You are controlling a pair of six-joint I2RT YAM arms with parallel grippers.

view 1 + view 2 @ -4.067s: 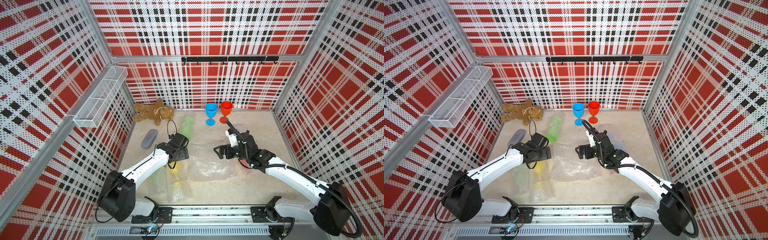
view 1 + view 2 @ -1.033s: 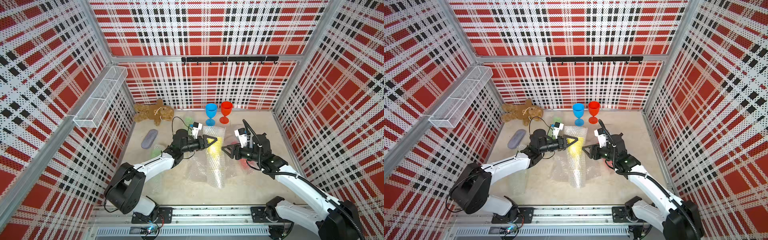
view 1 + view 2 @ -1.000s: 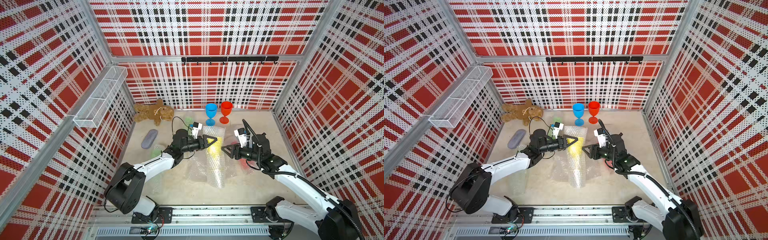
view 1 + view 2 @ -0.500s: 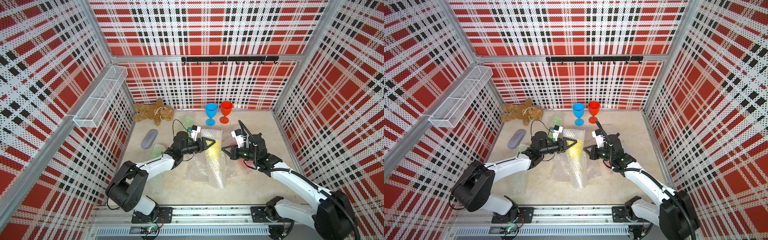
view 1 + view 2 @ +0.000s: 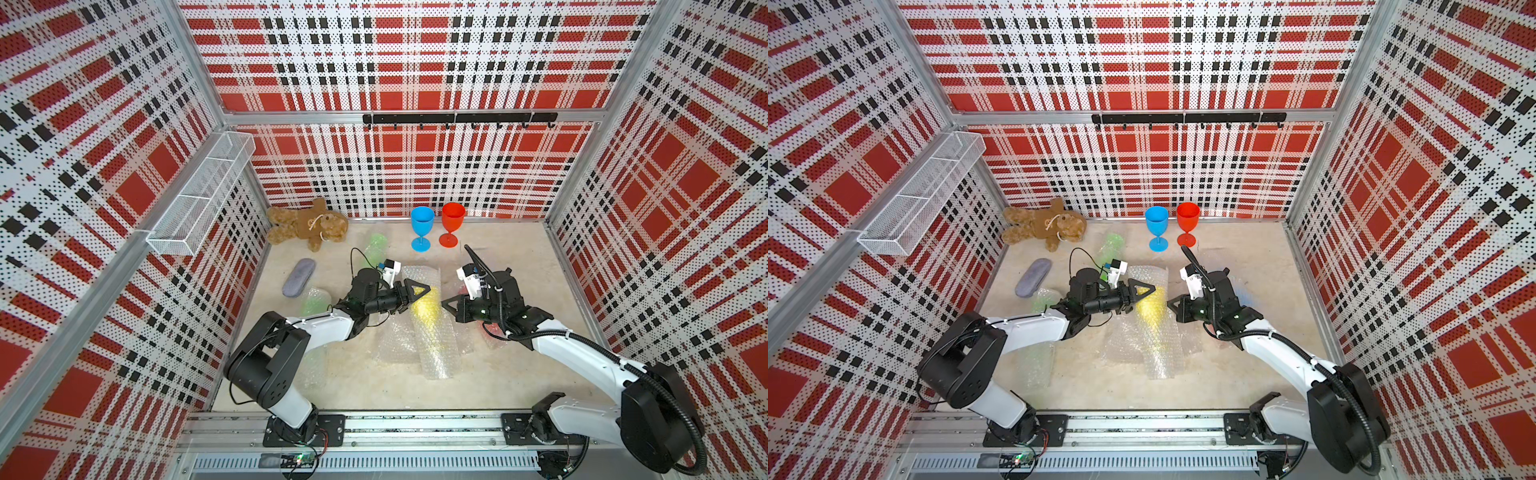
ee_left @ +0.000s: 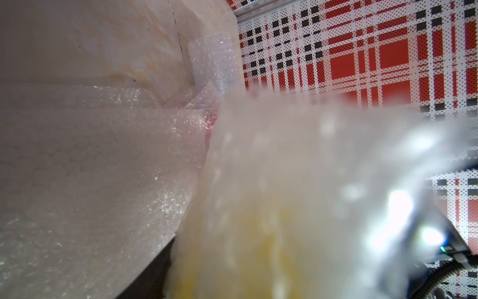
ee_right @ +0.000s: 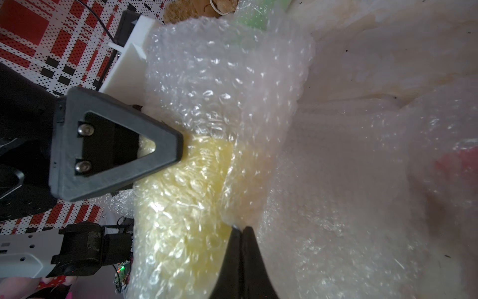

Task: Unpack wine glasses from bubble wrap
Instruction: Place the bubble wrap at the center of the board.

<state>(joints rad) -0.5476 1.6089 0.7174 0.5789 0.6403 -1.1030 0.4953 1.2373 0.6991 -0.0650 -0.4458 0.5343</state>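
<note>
A yellow wine glass rolled in bubble wrap (image 5: 428, 316) is raised at its far end over the middle of the table, its near end trailing down onto a loose sheet (image 5: 399, 340). My left gripper (image 5: 419, 293) has its jaws around the wrapped glass (image 6: 258, 246); one of its fingers (image 7: 165, 160) lies against the wrap. My right gripper (image 5: 444, 304) is shut on an edge of that wrap (image 7: 239, 229). A bare blue glass (image 5: 422, 226) and a red one (image 5: 452, 222) stand upright at the back.
Wrapped green glasses lie at the back (image 5: 376, 245) and at the left (image 5: 316, 299). A wrapped red one (image 5: 494, 332) lies under my right arm. A teddy bear (image 5: 307, 224) and a grey pouch (image 5: 298, 277) lie at the back left. A wire basket (image 5: 199, 195) hangs on the left wall.
My left gripper carried the wrapped yellow glass from the front left up to the middle. In the last second my right gripper moved in and shut on the wrap's edge.
</note>
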